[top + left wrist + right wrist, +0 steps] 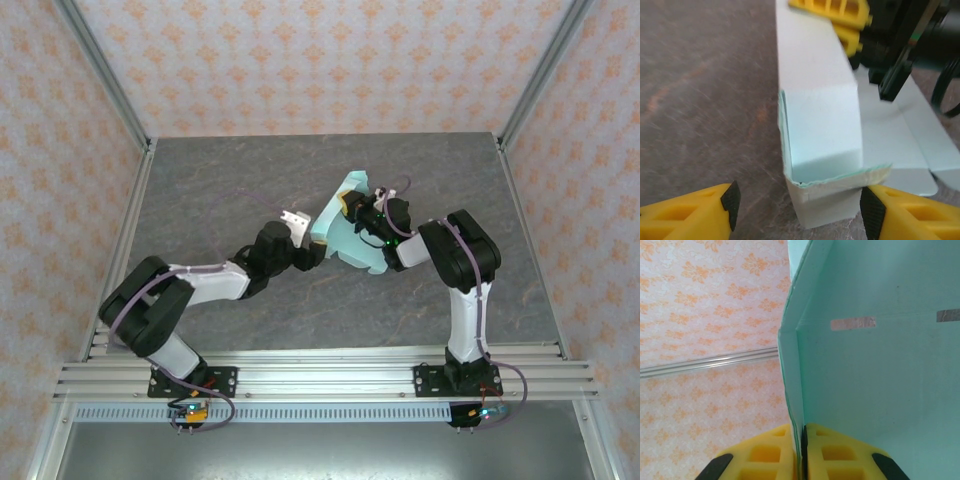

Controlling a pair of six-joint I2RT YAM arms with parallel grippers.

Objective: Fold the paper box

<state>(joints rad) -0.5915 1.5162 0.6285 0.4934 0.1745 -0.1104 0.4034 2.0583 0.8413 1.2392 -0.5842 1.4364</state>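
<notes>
The paper box (340, 225), pale mint-blue card partly folded up with raised walls, sits tilted at the middle of the table between both arms. My right gripper (352, 207) holds its far side; in the right wrist view its yellow fingers (765, 455) are shut on a thin upright wall of the box (880, 380). My left gripper (318, 252) is at the box's near-left end. In the left wrist view it (797, 205) stands open, straddling the folded end of the box (820, 130): the right pad (872, 212) is against the card's edge, the left pad (731, 202) well apart.
The grey stone-patterned table (230, 180) is bounded by patterned walls on three sides and an aluminium rail (320, 375) at the front. Two silver tape strips (852, 323) show on the box's inner face. The right arm's black wrist (905, 45) hangs close over the box.
</notes>
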